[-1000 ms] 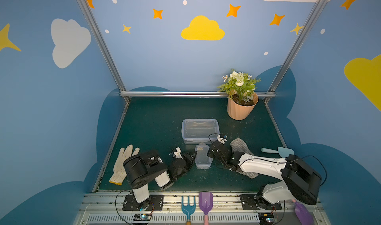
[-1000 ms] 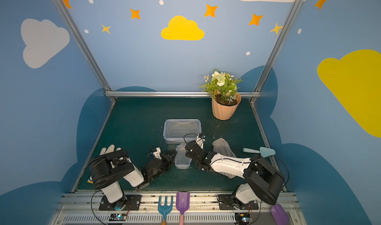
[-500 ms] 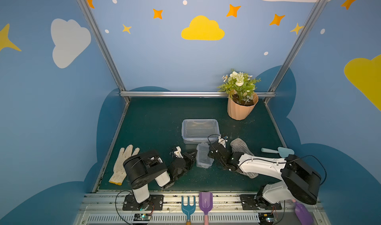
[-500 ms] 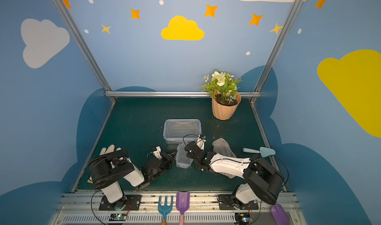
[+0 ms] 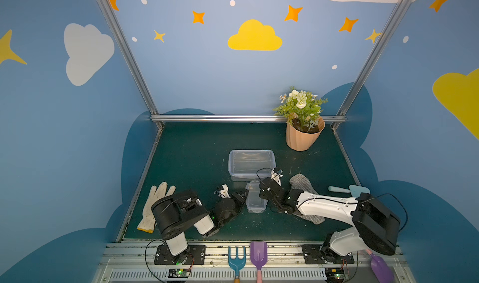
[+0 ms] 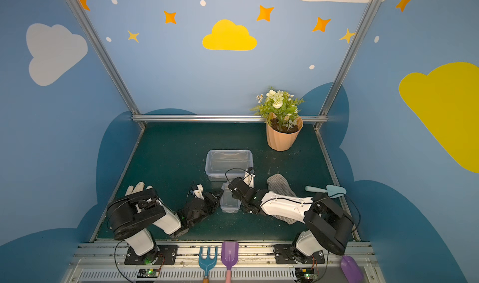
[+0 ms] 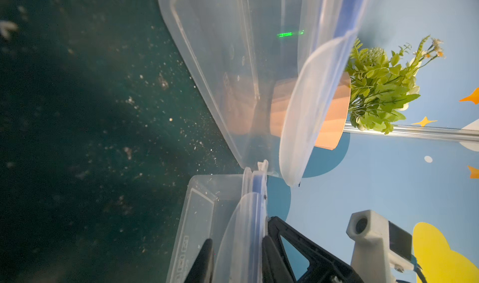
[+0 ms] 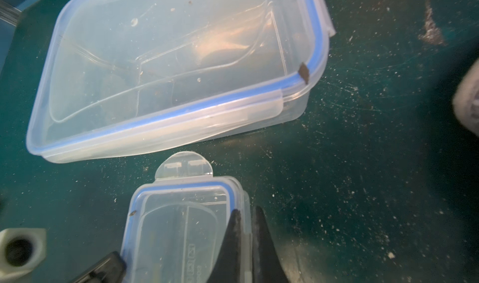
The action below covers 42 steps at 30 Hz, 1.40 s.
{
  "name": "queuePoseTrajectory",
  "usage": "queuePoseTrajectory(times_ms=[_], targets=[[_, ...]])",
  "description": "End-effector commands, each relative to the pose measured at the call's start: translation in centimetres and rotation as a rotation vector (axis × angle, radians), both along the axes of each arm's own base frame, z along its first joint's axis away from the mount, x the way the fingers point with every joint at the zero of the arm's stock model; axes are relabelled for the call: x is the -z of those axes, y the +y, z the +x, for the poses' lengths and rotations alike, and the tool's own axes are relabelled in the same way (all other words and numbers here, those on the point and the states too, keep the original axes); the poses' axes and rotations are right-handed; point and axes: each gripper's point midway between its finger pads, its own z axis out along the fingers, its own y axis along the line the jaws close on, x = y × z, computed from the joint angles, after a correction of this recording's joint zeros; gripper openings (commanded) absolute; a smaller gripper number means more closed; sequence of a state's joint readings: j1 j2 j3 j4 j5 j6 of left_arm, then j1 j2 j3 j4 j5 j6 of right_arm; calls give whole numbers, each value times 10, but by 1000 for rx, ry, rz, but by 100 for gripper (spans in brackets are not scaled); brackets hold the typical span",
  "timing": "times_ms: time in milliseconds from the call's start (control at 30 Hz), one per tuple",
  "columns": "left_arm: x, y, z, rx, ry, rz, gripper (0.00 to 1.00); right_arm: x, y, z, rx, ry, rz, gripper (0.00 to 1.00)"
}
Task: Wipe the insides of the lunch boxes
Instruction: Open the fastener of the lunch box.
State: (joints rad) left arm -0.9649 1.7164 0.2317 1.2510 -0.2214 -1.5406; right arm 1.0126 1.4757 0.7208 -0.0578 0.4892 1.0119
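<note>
Both lunch boxes stand mid-table in both top views, each with its blue-trimmed lid on. The large lunch box (image 5: 251, 163) (image 6: 229, 163) is farther back. The small lunch box (image 5: 256, 200) (image 6: 229, 202) lies just in front of it, between my two grippers. My left gripper (image 7: 237, 245) (image 5: 242, 194) is closed across the small box's side clip flap and rim. Opposite it, my right gripper (image 8: 247, 217) (image 5: 263, 191) is shut on the thin lid edge. A grey striped cloth (image 5: 302, 184) lies partly under my right arm.
A flower pot (image 5: 304, 136) stands at the back right. A white glove (image 5: 155, 204) lies at the front left and a teal trowel (image 5: 348, 189) at the right. A blue rake (image 5: 236, 259) and a purple shovel (image 5: 258, 254) rest on the front rail.
My right gripper has hardly moved along the small box. The small box has shifted slightly between the two grippers. The left arm has hardly moved.
</note>
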Motion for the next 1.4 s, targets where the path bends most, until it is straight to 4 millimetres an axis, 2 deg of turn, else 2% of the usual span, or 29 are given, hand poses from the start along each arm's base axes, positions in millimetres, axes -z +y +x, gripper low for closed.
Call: queuePoseTrajectory(times_ms=[0,167,367,733,1133,1367], targets=[[-9,-20,-11,95,3,-34,25,26,6,-25,-79,118,-44,0],[-7,-20,-11,87,9,-29,20,29,5,-28,-80,124,-59,0],[3,-16,-14,79,40,-12,5,28,3,-30,-76,121,-73,0],[24,-4,-28,115,124,109,4,21,2,-30,-73,88,-102,0],[33,14,-39,163,160,289,4,16,6,-28,-77,52,-119,0],[40,14,-46,218,175,325,4,9,6,-26,-75,26,-135,0]])
